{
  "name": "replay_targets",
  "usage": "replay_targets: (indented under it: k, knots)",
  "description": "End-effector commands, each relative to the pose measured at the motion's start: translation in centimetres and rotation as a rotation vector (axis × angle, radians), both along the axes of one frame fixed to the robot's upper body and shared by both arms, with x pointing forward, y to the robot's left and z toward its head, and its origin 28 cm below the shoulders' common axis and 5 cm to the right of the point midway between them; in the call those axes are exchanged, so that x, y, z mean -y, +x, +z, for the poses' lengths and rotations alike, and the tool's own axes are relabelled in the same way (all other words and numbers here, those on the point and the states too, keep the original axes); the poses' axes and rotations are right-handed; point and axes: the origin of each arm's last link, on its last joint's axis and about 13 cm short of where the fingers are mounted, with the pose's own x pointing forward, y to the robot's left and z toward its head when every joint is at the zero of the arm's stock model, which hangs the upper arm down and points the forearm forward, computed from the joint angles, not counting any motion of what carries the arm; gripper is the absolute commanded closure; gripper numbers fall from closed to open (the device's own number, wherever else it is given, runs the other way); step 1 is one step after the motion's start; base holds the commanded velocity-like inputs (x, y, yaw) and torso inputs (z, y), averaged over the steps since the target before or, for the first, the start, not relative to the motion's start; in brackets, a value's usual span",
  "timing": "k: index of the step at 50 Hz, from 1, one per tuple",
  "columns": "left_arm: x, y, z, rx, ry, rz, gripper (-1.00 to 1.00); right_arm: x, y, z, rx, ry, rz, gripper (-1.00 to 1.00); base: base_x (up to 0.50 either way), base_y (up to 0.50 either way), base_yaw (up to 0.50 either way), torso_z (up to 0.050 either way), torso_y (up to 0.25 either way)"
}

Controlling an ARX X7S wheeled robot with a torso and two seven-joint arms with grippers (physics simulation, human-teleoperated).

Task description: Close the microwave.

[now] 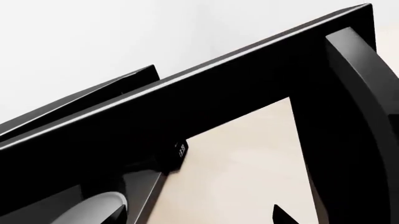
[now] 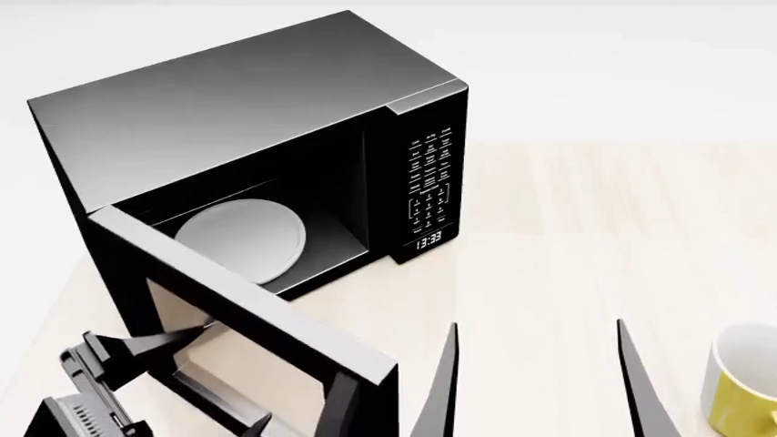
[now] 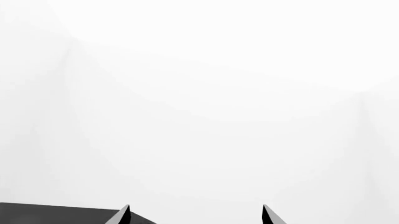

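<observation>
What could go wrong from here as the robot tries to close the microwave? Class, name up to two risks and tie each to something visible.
1. The left hand sits in front of the open door, on its outer side. A push off-centre might slip along the glass instead of swinging it shut.
2. The yellow mug stands close beside the right hand, whose fingers are spread apart. A careless move of that arm could knock it over.

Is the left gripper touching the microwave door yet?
Cannot tell. In the head view the left gripper sits in front of the open microwave door; any contact is hard to make out.
</observation>
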Motion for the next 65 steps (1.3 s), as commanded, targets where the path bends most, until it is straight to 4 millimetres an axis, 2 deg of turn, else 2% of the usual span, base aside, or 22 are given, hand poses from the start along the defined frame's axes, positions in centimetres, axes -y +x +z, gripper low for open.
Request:
replay_targets:
  k: [1,47,65]
  knots:
    - [0.7,0.9,0.3,0.031,-0.031,0.024,-1.00,0.0,0.0,0.0,-0.001,0.001,0.001,-1.00,0.00,0.00,0.00,0.000,0.000]
    - [2.1,2.8,0.2,0.061,-0.077,0.080,-1.00,0.1,0.1,-0.2,-0.009,0.007,0.000,-1.00,0.00,0.00,0.00,0.000,0.001]
    - [2.3,3.8,-0.3,0.073,-0.101,0.156,-1.00,0.2,0.1,-0.3,-0.015,0.010,-0.001,-1.00,0.00,0.00,0.00,0.000,0.001]
